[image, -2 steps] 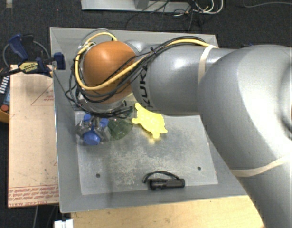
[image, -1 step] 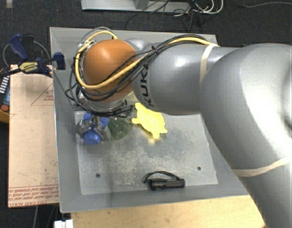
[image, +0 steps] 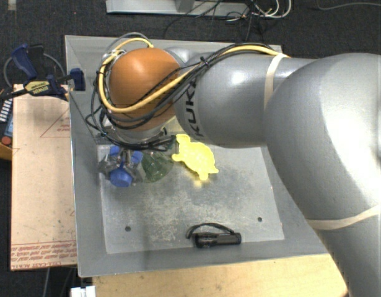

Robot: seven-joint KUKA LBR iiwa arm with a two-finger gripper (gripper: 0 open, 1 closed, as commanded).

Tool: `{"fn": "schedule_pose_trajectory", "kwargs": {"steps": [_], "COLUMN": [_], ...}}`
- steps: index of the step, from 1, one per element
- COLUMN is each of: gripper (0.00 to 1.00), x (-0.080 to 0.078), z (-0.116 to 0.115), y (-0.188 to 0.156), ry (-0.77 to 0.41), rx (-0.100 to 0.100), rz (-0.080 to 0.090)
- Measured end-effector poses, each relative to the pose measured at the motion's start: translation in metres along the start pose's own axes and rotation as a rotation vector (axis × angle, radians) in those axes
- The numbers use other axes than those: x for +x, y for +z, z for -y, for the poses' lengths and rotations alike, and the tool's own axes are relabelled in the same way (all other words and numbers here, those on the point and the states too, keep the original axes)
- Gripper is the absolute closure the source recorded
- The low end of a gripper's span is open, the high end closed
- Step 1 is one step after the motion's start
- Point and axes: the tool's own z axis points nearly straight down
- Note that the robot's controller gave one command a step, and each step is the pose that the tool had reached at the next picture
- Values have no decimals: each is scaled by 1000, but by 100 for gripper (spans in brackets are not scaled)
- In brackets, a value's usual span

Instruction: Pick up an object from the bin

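Blue round-ended piece sits by the bin's left wall as the camera sees it, about midway along, with a clear green piece close beside it toward the bin's middle. The gripper hangs right over the blue piece, so you likely need a nearly straight vertical move, not a sideways one. You cannot tell how far it is open or whether it has hold of anything. A yellow toy lies further toward the middle, and a black clip by the front edge.
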Motion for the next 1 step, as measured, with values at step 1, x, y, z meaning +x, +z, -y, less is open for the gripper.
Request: {"fn": "schedule_pose_trajectory", "kwargs": {"steps": [1], "gripper": [100], "x": [-1], "z": [0], "y": [-14], "ry": [1], "rx": [2], "rz": [2]}}
